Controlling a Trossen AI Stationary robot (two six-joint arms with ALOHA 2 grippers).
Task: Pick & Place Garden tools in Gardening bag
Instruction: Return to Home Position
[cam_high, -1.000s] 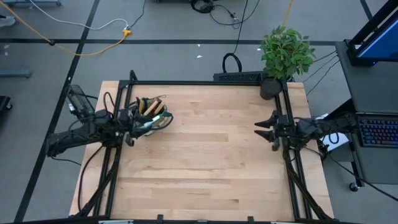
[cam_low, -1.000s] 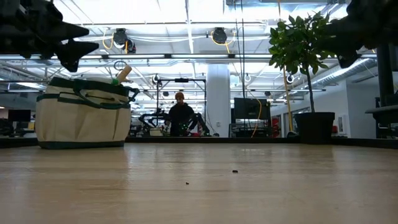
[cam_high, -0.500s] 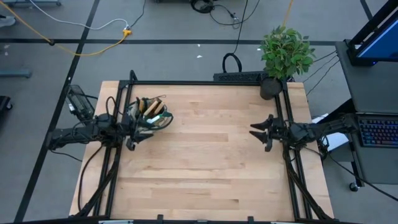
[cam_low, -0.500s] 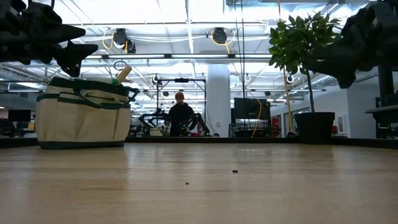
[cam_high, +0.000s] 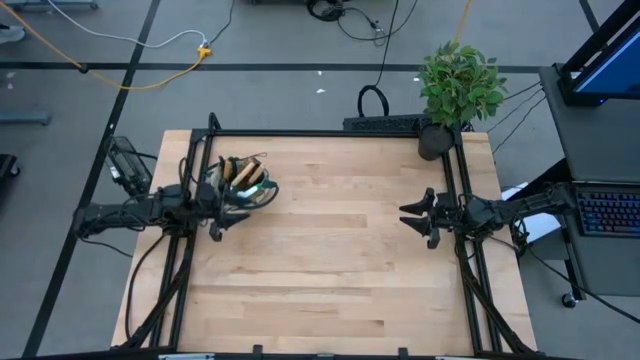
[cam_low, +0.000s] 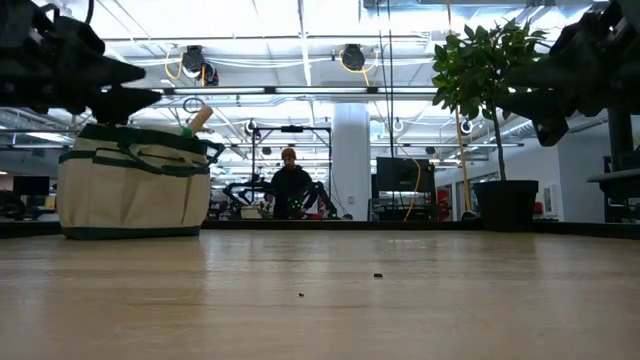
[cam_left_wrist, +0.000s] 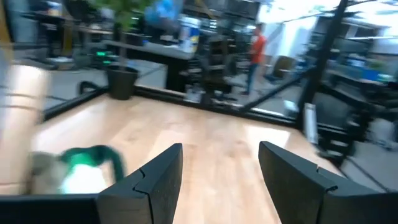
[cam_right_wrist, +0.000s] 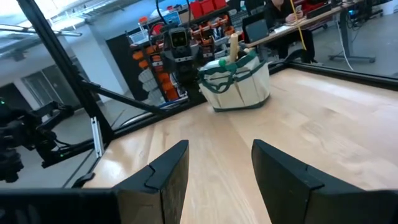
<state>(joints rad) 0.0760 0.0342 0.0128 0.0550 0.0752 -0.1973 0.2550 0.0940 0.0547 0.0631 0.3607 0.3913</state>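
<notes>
The tan gardening bag (cam_high: 243, 183) with dark green trim stands on its base at the table's far left; it also shows in the low view (cam_low: 135, 185) and the right wrist view (cam_right_wrist: 239, 84). Wooden tool handles (cam_low: 199, 119) stick up out of it. My left gripper (cam_high: 228, 214) is open and empty, just near-side of the bag, above the table. My right gripper (cam_high: 412, 217) is open and empty near the table's right edge, also above the table. No loose tools show on the table.
A leafy potted plant (cam_high: 455, 90) stands at the table's far right corner. A dark frame runs along the table's far, left and right edges. The wide middle of the wooden table (cam_high: 330, 260) is bare. A person (cam_low: 290, 185) sits in the room behind.
My left gripper has come down a little beside the bag, staying open. My right gripper has moved a little toward the table's middle, staying open. The bag has stayed put.
</notes>
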